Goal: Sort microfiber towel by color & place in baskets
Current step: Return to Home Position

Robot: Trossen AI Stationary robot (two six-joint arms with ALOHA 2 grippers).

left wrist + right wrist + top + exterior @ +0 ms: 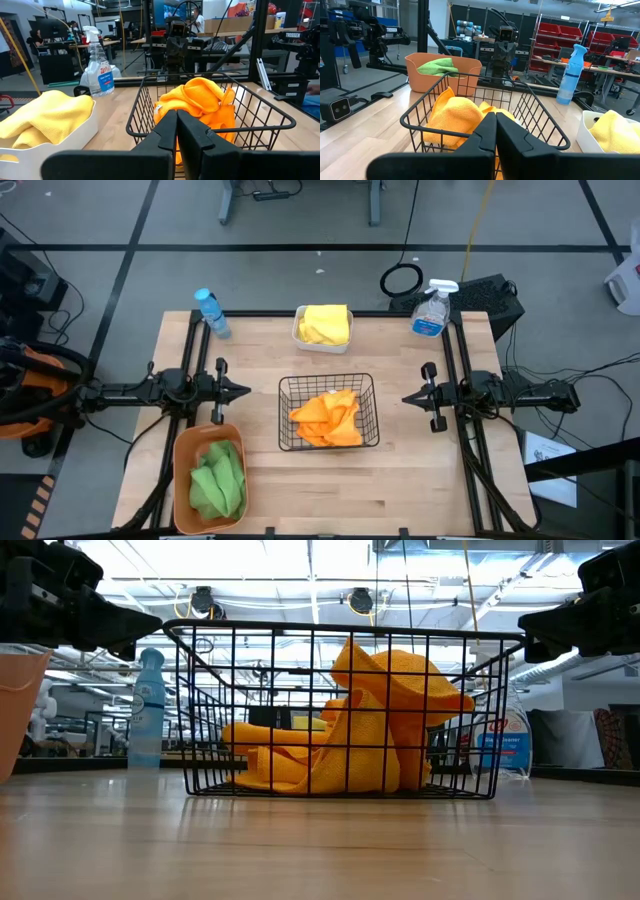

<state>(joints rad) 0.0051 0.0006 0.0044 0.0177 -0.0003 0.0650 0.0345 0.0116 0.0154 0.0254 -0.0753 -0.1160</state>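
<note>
The orange towels (pixel 327 418) lie heaped in the black wire-mesh basket (pixel 286 416) at the table's middle; they also show in the low view (pixel 360 730). Yellow towels (pixel 325 323) fill the small white tub (pixel 298 335) near the far edge. Green towels (pixel 219 478) lie in the orange-brown tub (pixel 181 470) at the near left. My left gripper (pixel 245 391) hangs shut left of the mesh basket, my right gripper (pixel 407 397) shut to its right. Both stay clear of the basket and hold nothing.
A blue-capped water bottle (pixel 211 312) stands at the far left corner and a clear spray bottle (pixel 431 311) at the far right. Bare wood lies in front of the mesh basket and toward the near right.
</note>
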